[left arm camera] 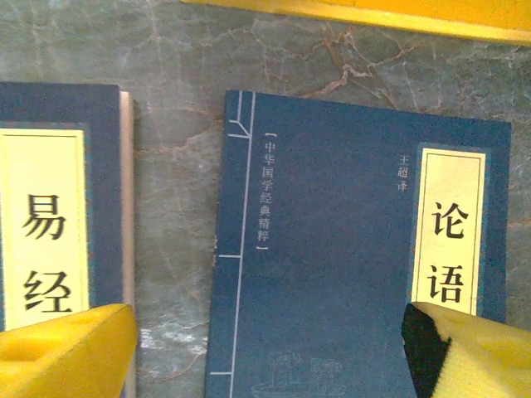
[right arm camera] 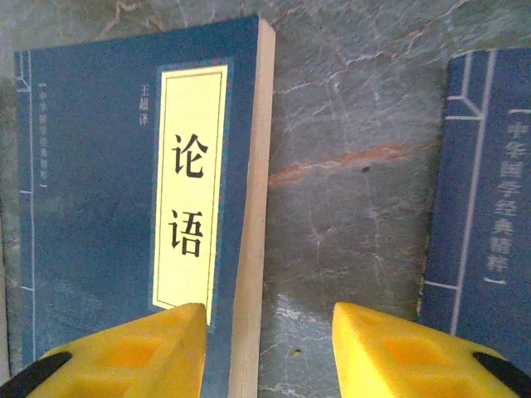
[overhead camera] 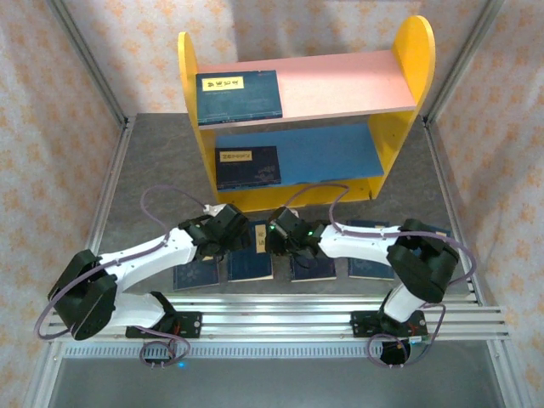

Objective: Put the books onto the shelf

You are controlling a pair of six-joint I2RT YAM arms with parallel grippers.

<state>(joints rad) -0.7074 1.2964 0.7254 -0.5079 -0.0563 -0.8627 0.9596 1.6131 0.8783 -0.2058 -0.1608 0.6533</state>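
Note:
The yellow-sided shelf (overhead camera: 413, 51) stands at the back, with one navy book (overhead camera: 239, 93) on its pink board and another book (overhead camera: 247, 167) on the blue board. Several more books lie flat in a row on the table. Both grippers hang over the second book from the left (overhead camera: 252, 263). My left gripper (left arm camera: 267, 319) is wide open above this book's cover (left arm camera: 332, 249), and its left finger (left arm camera: 66, 348) is over the neighbouring book (left arm camera: 50, 207). My right gripper (right arm camera: 267, 308) is open astride the same book's page edge (right arm camera: 253, 215), one finger (right arm camera: 141, 348) over the yellow label (right arm camera: 189, 199).
A third book's spine (right arm camera: 481, 207) lies just right of my right gripper, with bare marbled table (right arm camera: 348, 166) between. The shelf's yellow base (left arm camera: 373, 12) is close beyond the books. Metal rails (overhead camera: 280, 310) run along the near edge, and frame posts stand at both sides.

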